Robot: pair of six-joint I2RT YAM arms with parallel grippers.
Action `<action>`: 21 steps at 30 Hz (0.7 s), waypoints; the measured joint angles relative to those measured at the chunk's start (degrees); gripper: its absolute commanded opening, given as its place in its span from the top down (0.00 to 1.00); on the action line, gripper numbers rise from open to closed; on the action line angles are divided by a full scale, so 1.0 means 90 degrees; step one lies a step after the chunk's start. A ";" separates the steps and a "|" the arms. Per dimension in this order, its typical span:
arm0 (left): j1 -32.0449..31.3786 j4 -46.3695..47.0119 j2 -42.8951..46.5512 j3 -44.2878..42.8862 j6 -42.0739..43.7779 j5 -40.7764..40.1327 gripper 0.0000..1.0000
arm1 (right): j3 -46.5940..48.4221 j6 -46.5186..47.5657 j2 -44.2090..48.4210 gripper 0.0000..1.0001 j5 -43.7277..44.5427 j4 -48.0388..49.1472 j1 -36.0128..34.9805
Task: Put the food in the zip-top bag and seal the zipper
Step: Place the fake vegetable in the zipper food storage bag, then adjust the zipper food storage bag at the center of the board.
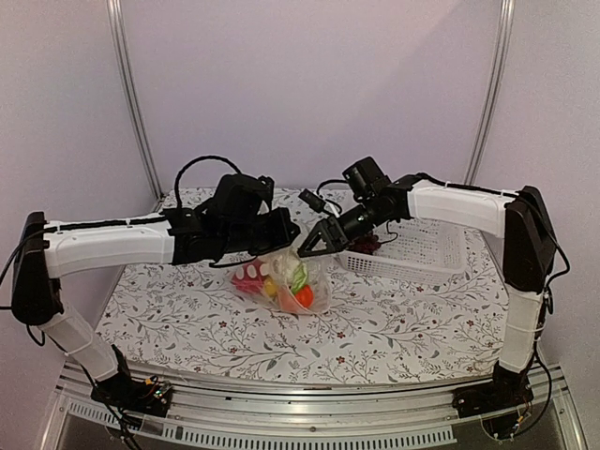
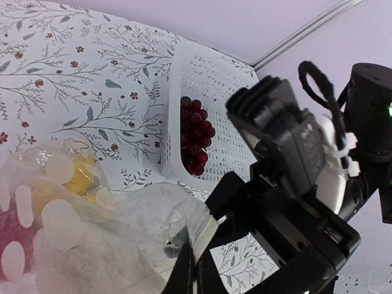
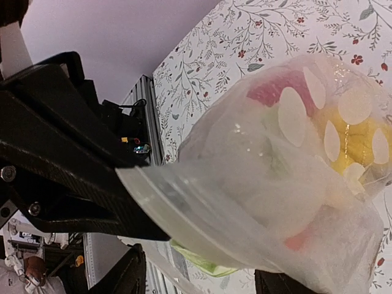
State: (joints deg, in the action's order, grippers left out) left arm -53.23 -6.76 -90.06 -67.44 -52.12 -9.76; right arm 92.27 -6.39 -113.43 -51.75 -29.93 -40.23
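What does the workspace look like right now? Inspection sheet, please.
Surface: floral table, bearing bag and basket.
Job's things: bag holds red, yellow, green and orange food; grapes lie in the basket, not in the bag; zipper, seal state cannot be told.
Clutter: nothing seen.
Grippers: left gripper shut on the bag's mouth edge; right gripper open beside it.
Cables: black cable loops above the left arm.
Surroundings: pale walls, metal posts.
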 measured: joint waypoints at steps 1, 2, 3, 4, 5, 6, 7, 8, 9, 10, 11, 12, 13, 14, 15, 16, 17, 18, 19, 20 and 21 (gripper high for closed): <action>0.0002 -0.0012 0.0029 0.0012 0.0002 -0.0027 1.00 | -0.0002 0.0119 0.0070 0.32 0.0061 -0.0041 0.0000; 0.0012 -0.0039 0.0058 0.0015 0.0010 -0.0046 1.00 | -0.0002 0.0325 0.0180 0.31 0.0119 -0.0104 0.0000; 0.0029 -0.0066 0.0092 0.0015 0.0027 -0.0083 1.00 | -0.0005 0.0544 0.0301 0.31 0.0170 -0.0185 0.0000; 0.0046 -0.0104 0.0126 0.0015 0.0051 -0.0112 1.00 | -0.0010 0.0818 0.0466 0.31 0.0228 -0.0294 0.0000; 0.0053 -0.0148 0.0153 0.0015 0.0078 -0.0131 1.00 | -0.0022 0.1098 0.0631 0.32 0.0270 -0.0396 0.0005; 0.0068 -0.0197 0.0175 0.0015 0.0126 -0.0146 1.00 | -0.0063 0.1426 0.0838 0.33 0.0333 -0.0488 0.0007; 0.0090 -0.0243 0.0187 0.0015 0.0170 -0.0155 1.00 | -0.0126 0.1804 0.1081 0.34 0.0391 -0.0610 0.0007; 0.0121 -0.0306 0.0192 0.0015 0.0226 -0.0158 1.00 | -0.0185 0.2234 0.1319 0.34 0.0435 -0.0765 0.0005; 0.0151 -0.0359 0.0192 0.0012 0.0279 -0.0158 1.00 | -0.0223 0.2606 0.1496 0.35 0.0495 -0.0923 -0.0005; 0.0194 -0.0437 0.0192 0.0012 0.0325 -0.0158 1.00 | -0.0260 0.3070 0.1671 0.35 0.0583 -0.1127 -0.0044; 0.0245 -0.0527 0.0192 0.0012 0.0376 -0.0155 1.00 | -0.0301 0.3521 0.1804 0.35 0.0709 -0.1314 -0.0097; 0.0308 -0.0607 0.0192 0.0010 0.0440 -0.0153 1.00 | -0.0352 0.3920 0.1885 0.34 0.0857 -0.1457 -0.0180; 0.0364 -0.0675 0.0192 0.0010 0.0483 -0.0151 1.00 | -0.0449 0.4354 0.1957 0.33 0.1061 -0.1562 -0.0323; 0.0408 -0.0729 0.0192 0.0007 0.0525 -0.0146 1.00 | -0.0559 0.4699 0.1999 0.32 0.1263 -0.1647 -0.0476; 0.0449 -0.0801 0.0192 -0.0002 0.0573 -0.0136 1.00 | -0.0695 0.5010 0.2030 0.30 0.1469 -0.1688 -0.0651; 0.0483 -0.0865 0.0192 -0.0015 0.0612 -0.0131 1.00 | -0.0860 0.5309 0.2052 0.27 0.1715 -0.1727 -0.0869; 0.0505 -0.0916 0.0192 -0.0027 0.0651 -0.0126 1.00 | -0.1035 0.5588 0.2057 0.25 0.1972 -0.1766 -0.1105; 0.0517 -0.0974 0.0192 -0.0049 0.0690 -0.0114 1.00 | -0.1241 0.5880 0.2059 0.24 0.2276 -0.1763 -0.1387; 0.0520 -0.1010 0.0192 -0.0070 0.0726 -0.0100 1.00 | -0.1396 0.6045 0.2059 0.24 0.2521 -0.1763 -0.1581; 0.0520 -0.1035 0.0192 -0.0087 0.0750 -0.0080 1.00 | -0.1547 0.6207 0.2059 0.25 0.2788 -0.1744 -0.1778; 0.0520 -0.1059 0.0189 -0.0112 0.0775 -0.0044 1.00 | -0.1683 0.6356 0.2059 0.25 0.3043 -0.1695 -0.1938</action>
State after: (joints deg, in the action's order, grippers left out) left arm -48.56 -16.29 -88.36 -68.45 -45.15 -10.15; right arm 77.12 50.81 -94.89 -24.36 -45.19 -57.67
